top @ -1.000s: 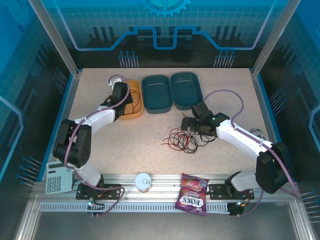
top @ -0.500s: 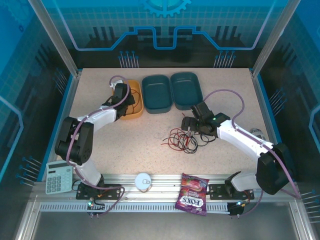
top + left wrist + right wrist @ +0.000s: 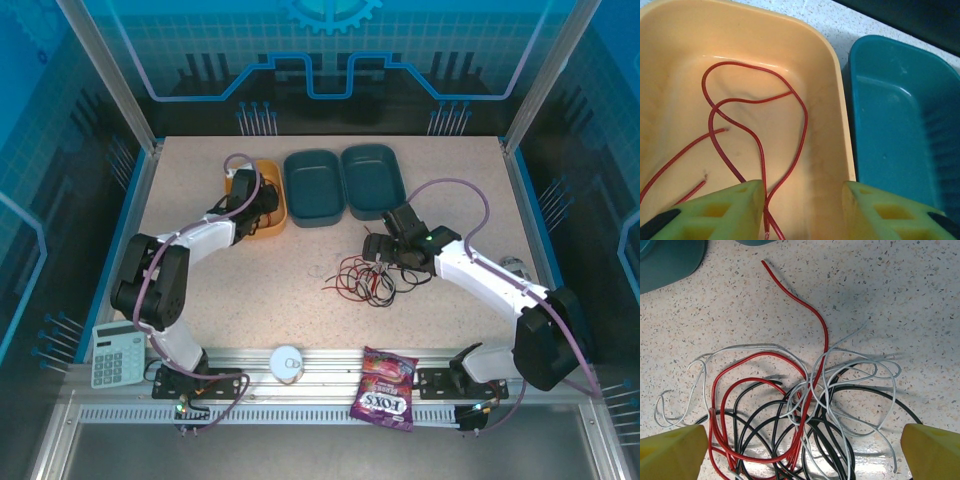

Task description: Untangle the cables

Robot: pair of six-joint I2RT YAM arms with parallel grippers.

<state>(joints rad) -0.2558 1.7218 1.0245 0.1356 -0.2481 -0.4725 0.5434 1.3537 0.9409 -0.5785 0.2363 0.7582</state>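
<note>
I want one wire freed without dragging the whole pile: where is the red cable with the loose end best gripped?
I'd grip the red cable on its free tail, the stretch lying alone on the table beyond the tangle. Come straight down from above, jaws across the wire: nothing crosses it there, while farther in it weaves through white and black loops.

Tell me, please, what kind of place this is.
Probably a robot lab cell, not a home: blue printed panels wall in the speckled table, the left arm and right arm are bolted to a metal rail, and tangled cables lie on the table.
</note>
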